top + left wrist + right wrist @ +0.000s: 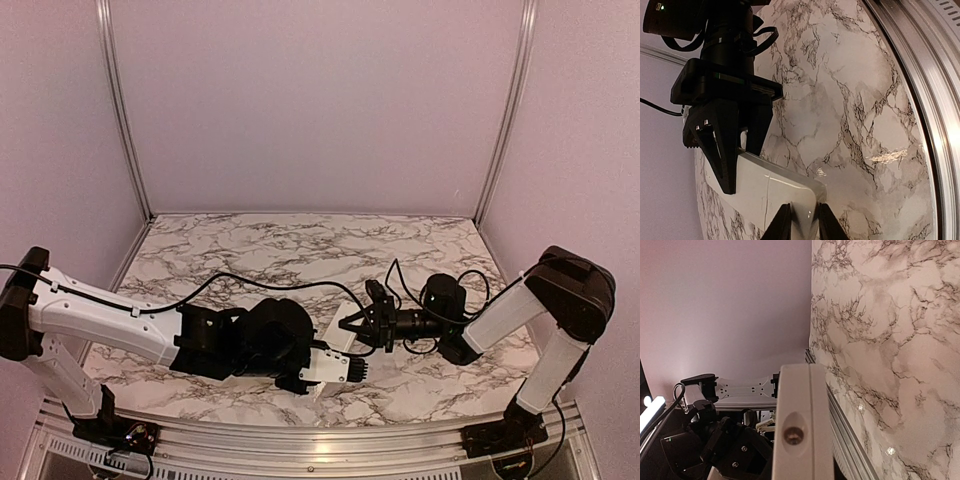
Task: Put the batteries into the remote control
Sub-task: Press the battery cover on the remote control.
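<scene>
The white remote control is held off the marble table between both grippers, near the front edge. In the left wrist view my left gripper is opening around a rounded corner of the remote. My right gripper clamps the other end, one black finger across the remote's smooth back. In the top view the left gripper and right gripper meet at the remote. The right wrist view shows the remote's end face with its small round emitter. No batteries show in any view.
The marble tabletop lies behind the grippers. A metal rail runs along the table's near edge and also shows in the right wrist view. Black cables loop behind the right wrist. Pale walls enclose the back and sides.
</scene>
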Available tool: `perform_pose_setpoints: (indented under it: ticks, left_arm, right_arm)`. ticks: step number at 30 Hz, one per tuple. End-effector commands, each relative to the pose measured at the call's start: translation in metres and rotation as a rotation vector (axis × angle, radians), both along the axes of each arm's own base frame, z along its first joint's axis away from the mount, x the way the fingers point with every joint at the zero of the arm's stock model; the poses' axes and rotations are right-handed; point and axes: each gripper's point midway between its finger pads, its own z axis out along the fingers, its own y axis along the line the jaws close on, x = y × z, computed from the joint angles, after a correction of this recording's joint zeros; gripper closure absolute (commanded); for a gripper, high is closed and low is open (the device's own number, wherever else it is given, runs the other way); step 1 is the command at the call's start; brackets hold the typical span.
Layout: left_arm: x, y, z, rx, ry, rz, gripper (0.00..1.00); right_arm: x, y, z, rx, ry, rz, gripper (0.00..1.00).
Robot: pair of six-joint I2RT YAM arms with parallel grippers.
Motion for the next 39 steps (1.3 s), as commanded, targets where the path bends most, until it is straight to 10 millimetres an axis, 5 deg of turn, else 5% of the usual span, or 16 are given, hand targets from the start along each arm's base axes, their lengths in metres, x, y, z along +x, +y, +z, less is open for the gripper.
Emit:
perform_pose_setpoints:
  ticks: [1, 9, 20, 27, 39]
  left_arm:
    - [0.021, -0.001, 0.009, -0.064, -0.023, 0.056, 0.77]
    - [-0.002, 0.004, 0.023, -0.089, -0.001, 0.016, 0.64]
    - [0.000, 0.041, 0.096, -0.446, 0.048, 0.163, 0.08]
    - [0.008, 0.057, 0.086, -0.489, 0.079, 0.245, 0.07]
    - [0.006, 0.027, 0.069, -0.482, 0.111, 0.207, 0.03]
  right_arm:
    - [-0.042, 0.011, 0.050, 0.148, -0.116, 0.207, 1.00]
    - [-0.007, -0.009, 0.046, 0.083, -0.189, 0.105, 1.00]
    - [0.020, -0.019, 0.067, 0.023, -0.461, 0.055, 1.00]
    - [0.009, -0.018, 0.096, 0.102, -0.593, 0.118, 1.00]
    - [-0.015, -0.003, 0.119, 0.179, -0.648, 0.230, 1.00]
